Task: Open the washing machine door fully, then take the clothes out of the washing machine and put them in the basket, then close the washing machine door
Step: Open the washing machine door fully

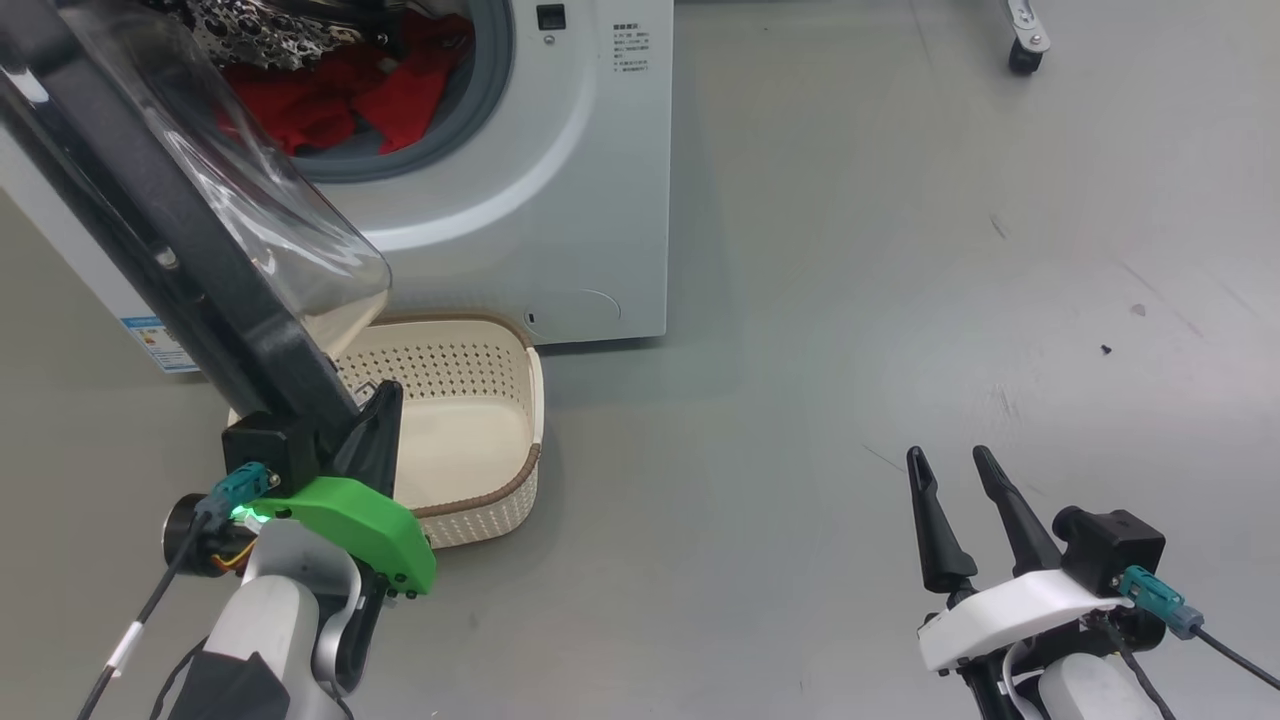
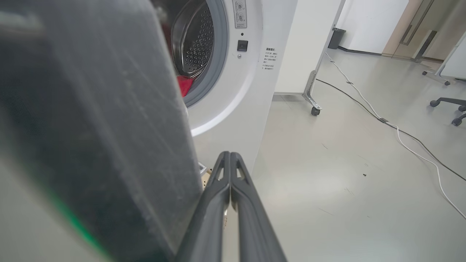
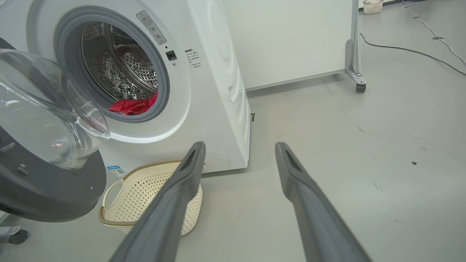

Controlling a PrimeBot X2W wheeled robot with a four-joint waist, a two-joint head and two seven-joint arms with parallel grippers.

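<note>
The washing machine (image 1: 560, 200) stands at the upper left with its door (image 1: 150, 230) swung out on the left, the black rim slanting down over the basket (image 1: 480, 515). Red clothes (image 1: 350, 95) lie in the drum mouth, and they also show in the right wrist view (image 3: 133, 106). My left gripper (image 1: 388, 392) is shut with nothing between its fingers, tips close against the door's lower edge and above the basket. In the left wrist view the blurred door (image 2: 91, 127) sits just left of the shut fingers (image 2: 224, 171). My right gripper (image 1: 950, 465) hangs open over bare floor at the lower right.
The cream basket (image 3: 138, 196) sits on the floor at the machine's foot, under the door (image 3: 47, 193). A white partition on castors (image 3: 358, 85) stands behind the machine. Cables (image 2: 382, 120) run over the grey floor to the right, near a chair base (image 2: 451, 103).
</note>
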